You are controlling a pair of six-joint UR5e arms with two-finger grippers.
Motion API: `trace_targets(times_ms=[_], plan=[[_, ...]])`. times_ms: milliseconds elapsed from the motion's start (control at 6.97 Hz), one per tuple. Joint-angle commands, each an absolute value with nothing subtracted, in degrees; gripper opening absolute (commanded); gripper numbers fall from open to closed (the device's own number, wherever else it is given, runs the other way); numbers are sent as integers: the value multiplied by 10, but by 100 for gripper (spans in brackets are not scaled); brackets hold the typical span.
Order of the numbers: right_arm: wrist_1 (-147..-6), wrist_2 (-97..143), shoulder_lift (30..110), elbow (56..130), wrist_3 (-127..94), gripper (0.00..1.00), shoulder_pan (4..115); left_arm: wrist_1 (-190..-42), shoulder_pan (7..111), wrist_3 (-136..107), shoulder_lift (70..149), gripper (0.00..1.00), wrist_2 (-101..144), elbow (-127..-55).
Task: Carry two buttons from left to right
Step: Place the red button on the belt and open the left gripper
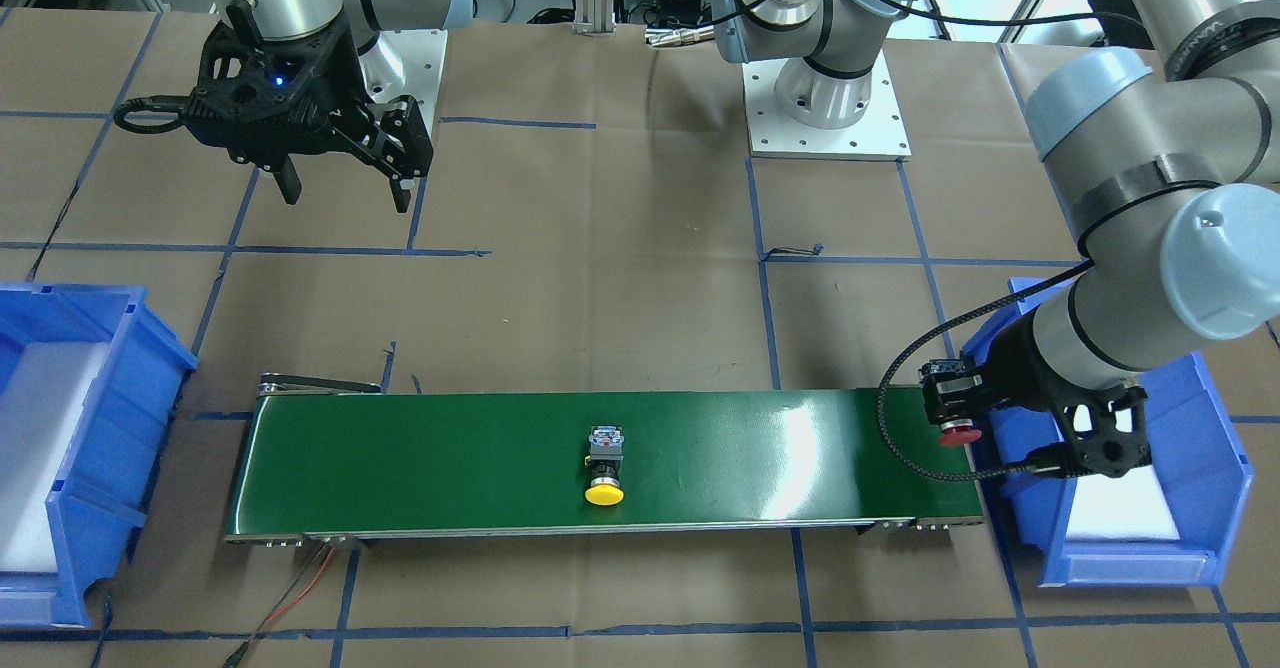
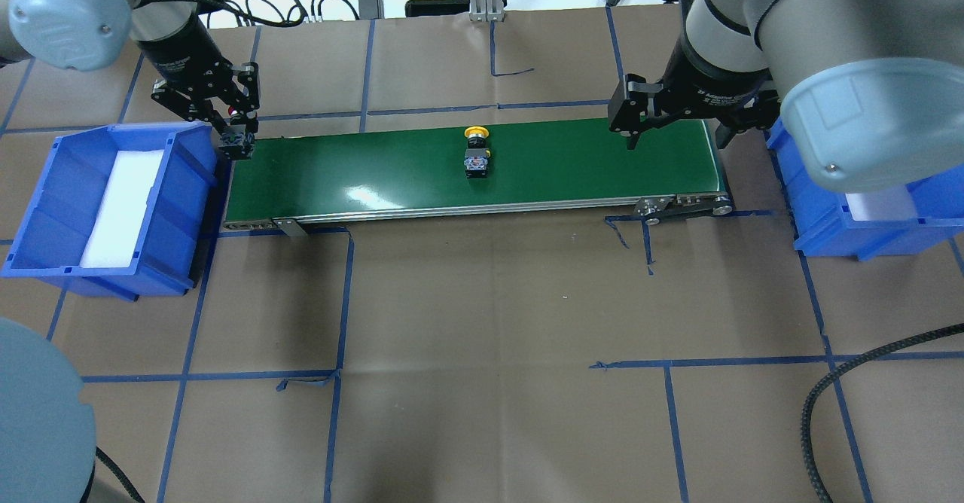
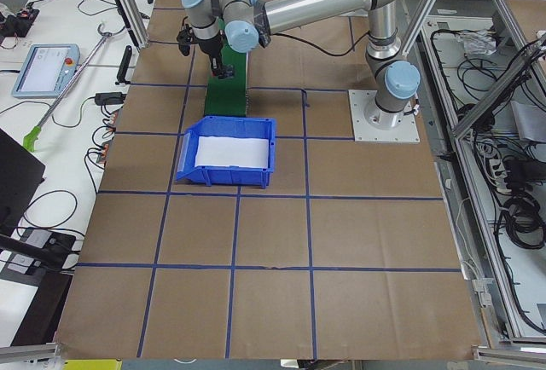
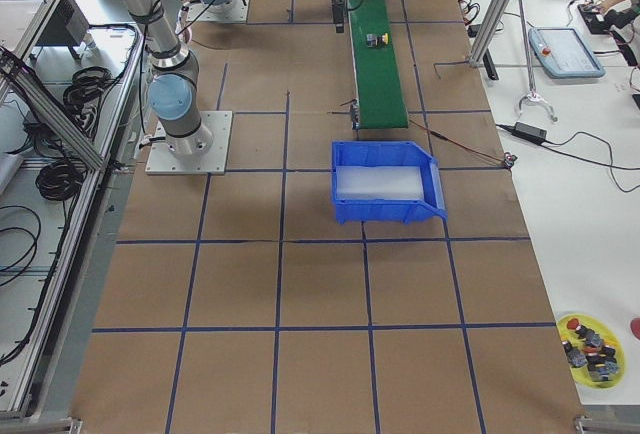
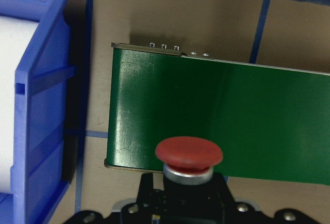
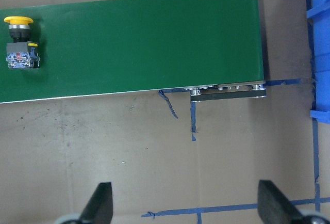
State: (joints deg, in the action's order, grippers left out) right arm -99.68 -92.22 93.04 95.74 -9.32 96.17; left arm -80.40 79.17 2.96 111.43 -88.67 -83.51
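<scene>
A yellow-capped button [image 1: 605, 465] lies on its side in the middle of the green conveyor belt [image 1: 420, 458], also seen in the overhead view [image 2: 477, 153] and the right wrist view [image 6: 19, 43]. My left gripper [image 1: 945, 403] is shut on the red-capped button [image 1: 959, 436] at the belt's end beside the left blue bin. The left wrist view shows the red cap [image 5: 188, 154] over the belt's edge. My right gripper [image 2: 678, 135] hangs open and empty over the table beside the belt's other end, well clear of the yellow button; its fingers [image 6: 100, 203] frame bare table.
A blue bin with white foam [image 2: 45, 209] stands left of the belt and another [image 2: 828, 232] stands right of it. Brown paper with blue tape lines covers the table. A yellow dish of spare parts [image 4: 592, 339] sits far off.
</scene>
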Motion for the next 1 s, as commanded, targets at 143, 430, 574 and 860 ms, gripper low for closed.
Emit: trace_targets(times_ms=[143,430,574,860], plan=[[-996,-921,931,956,-94,100,962,-612,792,27,1122,9,-888,-958],[-994,-923,933,958,-94,100,962,-571,792,28,1123,11,-889,-981],[-995,-922,933,958,-94,100,962,-571,792,27,1121,20,-890,-981],[-994,-923,934,958,-94,100,961,-572,791,27,1123,94,-890,-966]])
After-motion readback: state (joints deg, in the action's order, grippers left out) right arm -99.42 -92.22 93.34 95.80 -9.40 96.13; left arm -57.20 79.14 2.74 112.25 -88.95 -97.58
